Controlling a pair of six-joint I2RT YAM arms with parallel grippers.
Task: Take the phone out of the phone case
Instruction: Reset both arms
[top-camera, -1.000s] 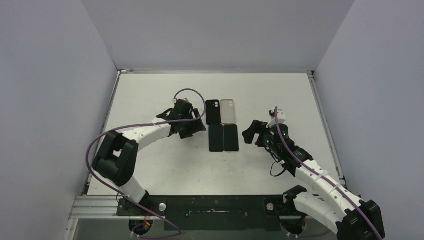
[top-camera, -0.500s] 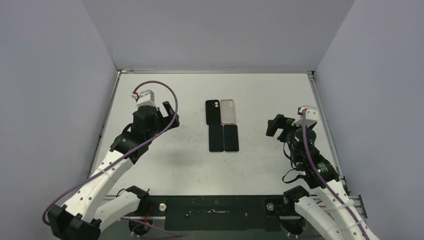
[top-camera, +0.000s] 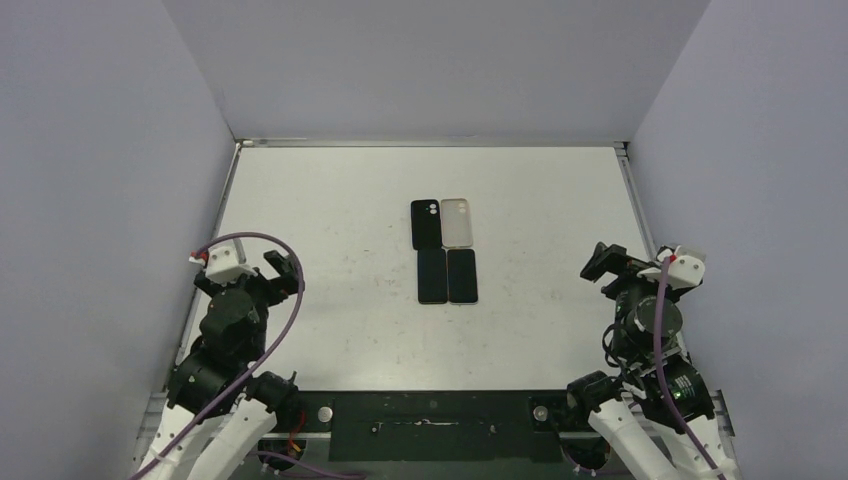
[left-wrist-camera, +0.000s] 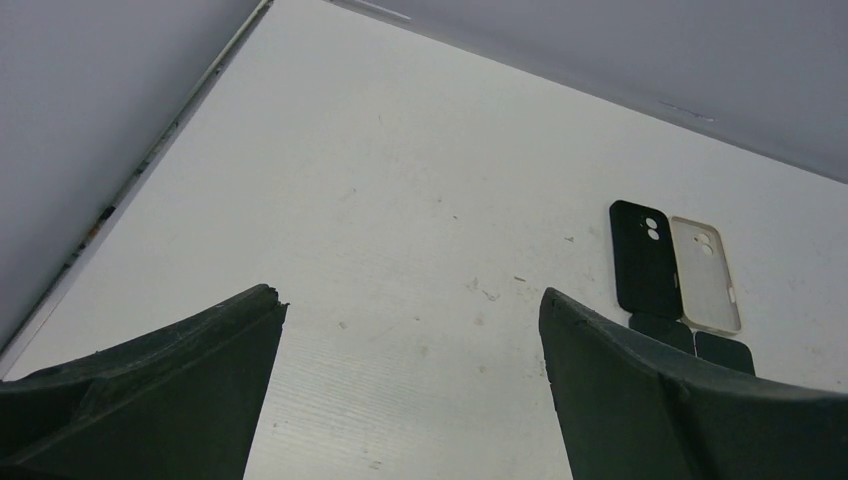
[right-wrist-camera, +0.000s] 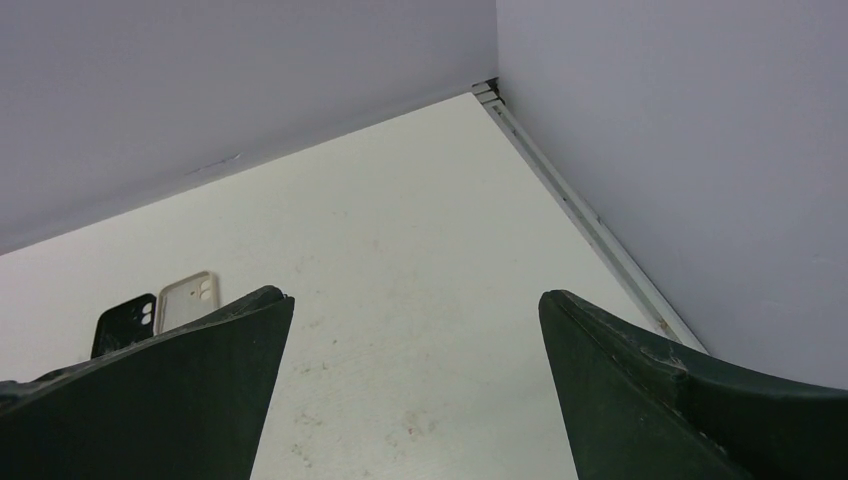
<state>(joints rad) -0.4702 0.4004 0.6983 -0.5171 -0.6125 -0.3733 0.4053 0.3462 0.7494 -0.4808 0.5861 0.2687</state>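
Observation:
Four items lie in a block at the table's middle. A black case (top-camera: 425, 222) and a clear case (top-camera: 457, 221) lie side by side at the back. Two dark phones (top-camera: 432, 276) (top-camera: 462, 276) lie just in front of them. The left wrist view shows the black case (left-wrist-camera: 643, 258), the clear case (left-wrist-camera: 705, 274) and the phones' far ends (left-wrist-camera: 660, 329). The right wrist view shows the black case (right-wrist-camera: 127, 321) and the clear case (right-wrist-camera: 187, 299). My left gripper (top-camera: 281, 268) is open and empty at the near left. My right gripper (top-camera: 602, 264) is open and empty at the near right.
The table (top-camera: 330, 190) is white and walled in by grey panels on three sides. A metal rail (top-camera: 647, 240) runs along its right edge, also in the right wrist view (right-wrist-camera: 580, 215). The left edge rail shows in the left wrist view (left-wrist-camera: 130, 185).
Both arms have drawn back from the phones and cases toward their bases, the left to the near left, the right to the near right. The four items have not moved.

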